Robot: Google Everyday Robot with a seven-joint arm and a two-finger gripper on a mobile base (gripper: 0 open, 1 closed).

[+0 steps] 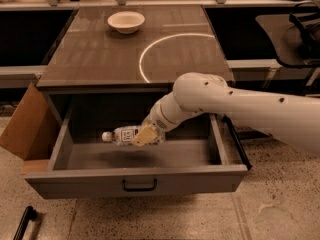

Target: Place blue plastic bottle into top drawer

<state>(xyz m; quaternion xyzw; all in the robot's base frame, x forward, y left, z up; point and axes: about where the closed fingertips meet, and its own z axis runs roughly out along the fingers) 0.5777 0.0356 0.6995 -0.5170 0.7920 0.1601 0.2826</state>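
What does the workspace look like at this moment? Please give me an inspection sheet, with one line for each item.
Surface: brown cabinet top with a white ring mark; a white bowl stands near its back edge.
Job's things: top drawer is pulled open; blue plastic bottle is sideways inside it, cap to the left, seemingly on the drawer floor, with a shadow beneath.
Clutter: cardboard box beside the drawer's left side; black bar on the floor.
Grippers: the tool is inside the drawer, opening around the bottle.
Cables: nothing seen for certain.
Surroundings: speckled floor; dark counters behind.
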